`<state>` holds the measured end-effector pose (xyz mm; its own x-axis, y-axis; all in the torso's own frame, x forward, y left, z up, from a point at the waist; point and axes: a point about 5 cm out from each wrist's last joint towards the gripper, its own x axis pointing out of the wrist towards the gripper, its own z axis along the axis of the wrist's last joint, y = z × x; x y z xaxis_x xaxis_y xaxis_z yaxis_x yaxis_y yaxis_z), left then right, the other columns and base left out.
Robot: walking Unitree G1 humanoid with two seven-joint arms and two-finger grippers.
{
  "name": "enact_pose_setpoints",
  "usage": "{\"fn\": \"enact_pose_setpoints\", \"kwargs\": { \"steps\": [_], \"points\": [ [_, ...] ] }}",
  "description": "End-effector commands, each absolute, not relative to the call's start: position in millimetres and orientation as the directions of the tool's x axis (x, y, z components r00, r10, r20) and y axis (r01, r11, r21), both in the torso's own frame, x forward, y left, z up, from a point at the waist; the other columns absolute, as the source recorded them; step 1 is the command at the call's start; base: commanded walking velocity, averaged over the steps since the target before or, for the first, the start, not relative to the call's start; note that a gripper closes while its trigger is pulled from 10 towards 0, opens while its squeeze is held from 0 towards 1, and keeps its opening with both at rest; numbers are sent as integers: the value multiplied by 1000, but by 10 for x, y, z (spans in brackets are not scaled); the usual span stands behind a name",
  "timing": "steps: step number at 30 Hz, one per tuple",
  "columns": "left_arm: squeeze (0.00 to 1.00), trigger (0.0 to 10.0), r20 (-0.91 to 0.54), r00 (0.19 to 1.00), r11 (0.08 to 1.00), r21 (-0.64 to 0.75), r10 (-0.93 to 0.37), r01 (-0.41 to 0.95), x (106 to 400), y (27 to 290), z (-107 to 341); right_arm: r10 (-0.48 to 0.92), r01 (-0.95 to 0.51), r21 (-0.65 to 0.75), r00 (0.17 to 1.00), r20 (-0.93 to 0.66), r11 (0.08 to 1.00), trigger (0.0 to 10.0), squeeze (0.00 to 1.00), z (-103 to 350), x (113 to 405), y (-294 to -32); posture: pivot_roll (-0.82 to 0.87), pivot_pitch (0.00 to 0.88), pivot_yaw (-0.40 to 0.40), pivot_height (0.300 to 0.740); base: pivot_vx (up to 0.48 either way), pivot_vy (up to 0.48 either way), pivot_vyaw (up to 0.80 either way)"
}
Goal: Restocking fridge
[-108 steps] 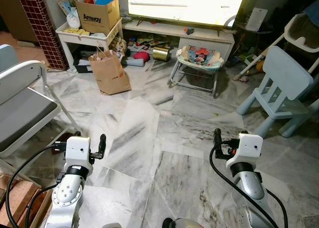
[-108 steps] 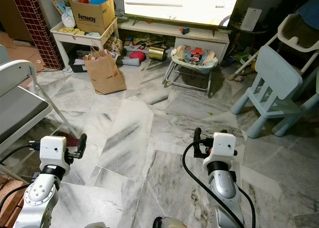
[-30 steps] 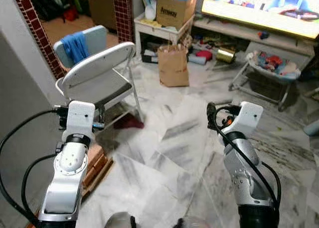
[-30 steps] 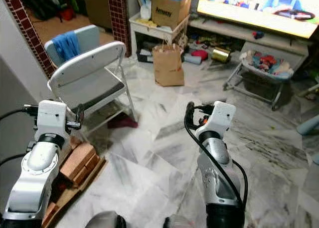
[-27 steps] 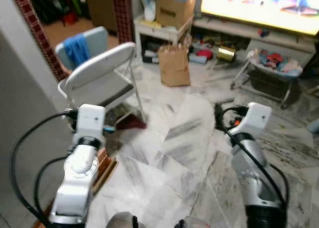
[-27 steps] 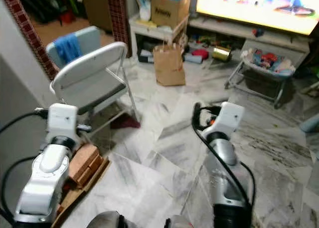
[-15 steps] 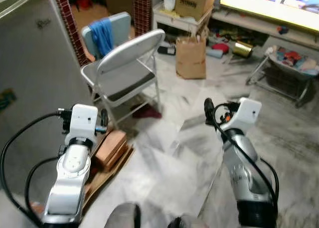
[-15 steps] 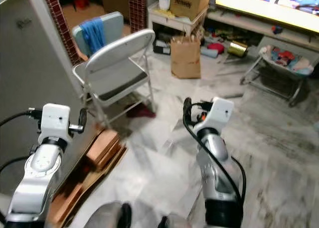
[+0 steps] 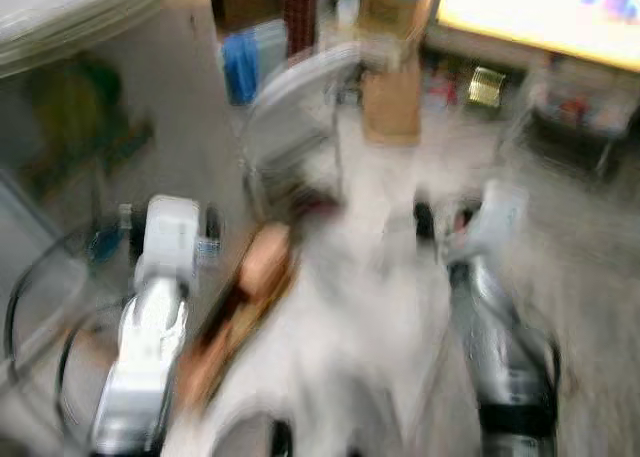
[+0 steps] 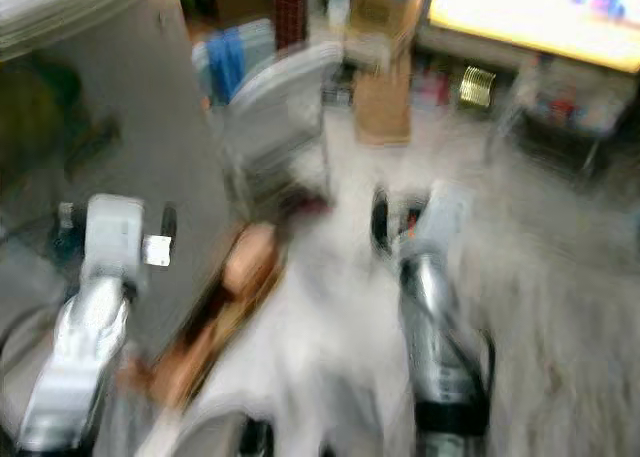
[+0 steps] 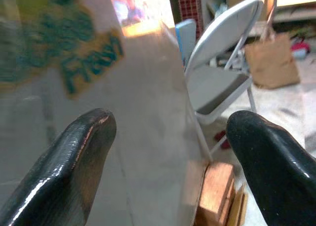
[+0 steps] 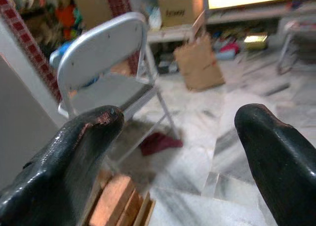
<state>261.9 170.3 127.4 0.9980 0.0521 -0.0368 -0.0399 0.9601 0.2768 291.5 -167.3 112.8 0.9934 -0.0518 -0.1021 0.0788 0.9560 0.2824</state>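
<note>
Head views smeared by blur; fridge (image 11: 74, 112) close on the left.
Left gripper (image 11: 170, 152) and right gripper (image 12: 180, 142) both held up, fingers apart, empty. Folding chair (image 12: 106, 63), paper bag (image 12: 200, 65) and wood blocks (image 11: 215, 186) stay legible; everything beyond is cut off or indistinct.

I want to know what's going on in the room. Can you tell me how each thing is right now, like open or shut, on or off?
Left tool: open, holding nothing.
Right tool: open, holding nothing.
Folding chair: unfolded, standing upright, seat bare.
Brown paper bag: upright on the floor.
Cardboard box: top open.
TV screen: switched on, bright.
Grey fridge: no door edge made out, so cannot tell if open or shut.
</note>
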Motion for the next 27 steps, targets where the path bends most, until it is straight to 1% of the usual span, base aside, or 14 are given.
{"fn": "enact_pose_setpoints", "kwargs": {
  "steps": [1, 5, 6, 9, 12, 15, 21, 24, 27],
  "points": [
    [0, 10000, -10, 999, 959, 282, 48, -43, 2660, 1706, 1338, -59, 78, 280, 995, -75, 957, 10000, 0, 1188, 2943, -1679, 63, 24, -37, 740, 0, 0, 0],
    [0, 10000, 9, 999, 954, 296, 49, -50, 2677, 1727, 1377, -59, 76, 283, 996, -66, 956, 10000, 0, 1201, 2962, -1658, 67, 34, -26, 740, 0, 0, 0],
    [0, 10000, 15, 998, 964, 259, 59, -61, 2690, 1741, 1394, -57, 70, 280, 997, -55, 958, 10000, 0, 1217, 2969, -1660, 77, 41, -18, 740, 0, 0, 0],
    [0, 10000, 32, 996, 962, 256, 88, -93, 2709, 1783, 1427, -54, 64, 280, 998, -41, 958, 10000, 0, 1242, 2974, -1666, 82, 51, -10, 740, 0, 0, 0],
    [0, 10000, 22, 994, 960, 258, 105, -107, 2705, 1848, 1415, -47, 51, 263, 999, -24, 963, 10000, 0, 1275, 2971, -1645, 74, 57, 1, 740, 0, 0, 800],
    [0, 10000, -9, 994, 958, 267, 113, -106, 2684, 1889, 1346, -53, 59, 266, 998, -27, 962, 10000, 0, 1279, 2956, -1627, 70, 64, -1, 740, 0, 449, 692],
    [0, 10000, -24, 995, 961, 264, 93, -83, 2655, 1844, 1315, -69, 78, 262, 997, -44, 962, 10000, 0, 1234, 2937, -1668, 73, 61, -17, 740, 0, 480, 0],
    [0, 10000, -36, 997, 962, 267, 61, -49, 2626, 1796, 1289, -95, 106, 250, 994, -57, 962, 10000, 0, 1198, 2911, -1739, 81, 57, -30, 740, 0, 480, 0],
    [0, 10000, -28, 998, 961, 272, 55, -45, 2604, 1795, 1289, -119, 133, 223, 990, -76, 966, 10000, 0, 1133, 2852, -1846, 87, 57, -41, 740, 0, 480, 0]
  ]
}}
